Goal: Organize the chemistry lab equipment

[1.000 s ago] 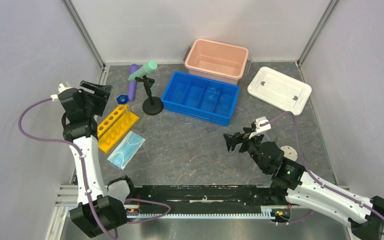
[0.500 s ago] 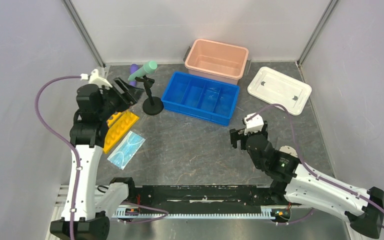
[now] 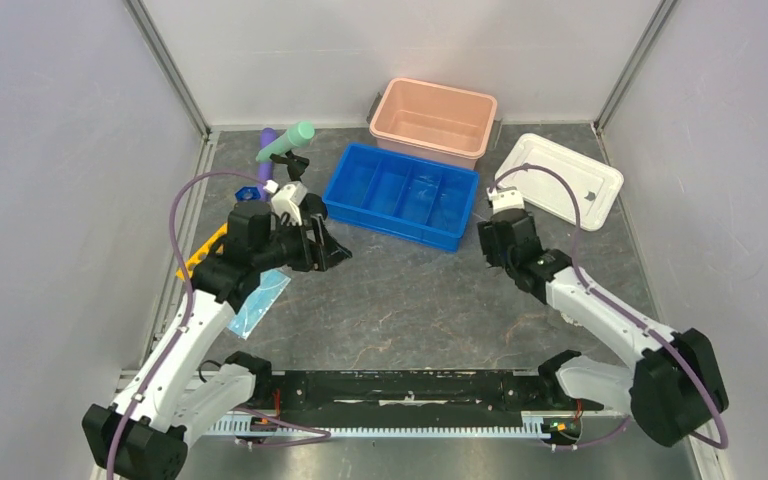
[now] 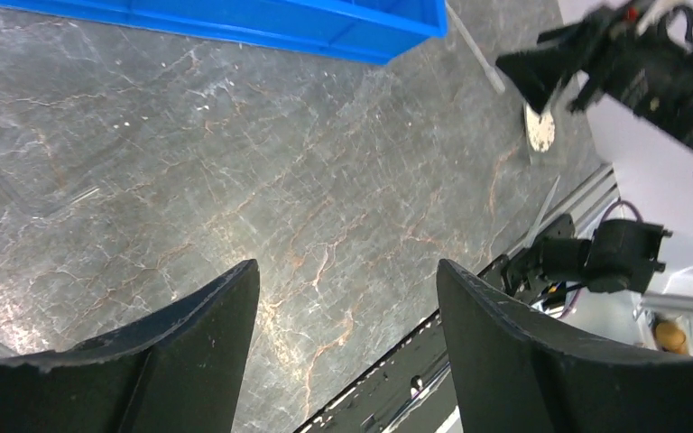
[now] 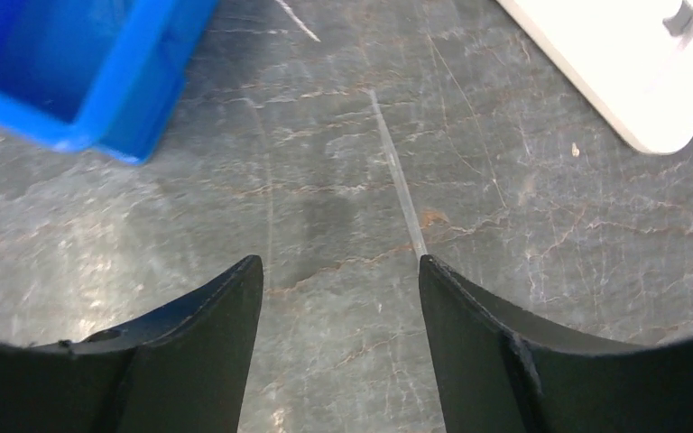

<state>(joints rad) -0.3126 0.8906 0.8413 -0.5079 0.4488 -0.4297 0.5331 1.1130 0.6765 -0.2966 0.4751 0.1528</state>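
My left gripper [image 3: 332, 250] is open and empty over bare table, in front of the blue tray; its wrist view [image 4: 347, 280] shows only table between the fingers. My right gripper [image 3: 492, 248] is open and empty just off the tray's right corner. In its wrist view [image 5: 341, 271] the thin clear rod [image 5: 397, 176] lies on the table, ending at the right fingertip [image 5: 433, 271]. The mint-green tube [image 3: 286, 141] sits in the black clamp stand [image 3: 296, 167], with the purple tube [image 3: 265, 138] behind it. The tiny blue funnel [image 3: 245, 193], yellow rack [image 3: 203, 256] and light-blue mask [image 3: 252, 304] lie partly hidden under my left arm.
The blue divided tray [image 3: 405, 195] stands mid-table, and its corner shows in the right wrist view [image 5: 99, 90]. The pink bin [image 3: 432, 120] is behind it. The white lid [image 3: 558, 178] lies at the far right. Grey walls close in both sides.
My left arm has swung right from the yellow rack to the middle of the table. My right arm has reached forward to the blue tray's right corner.
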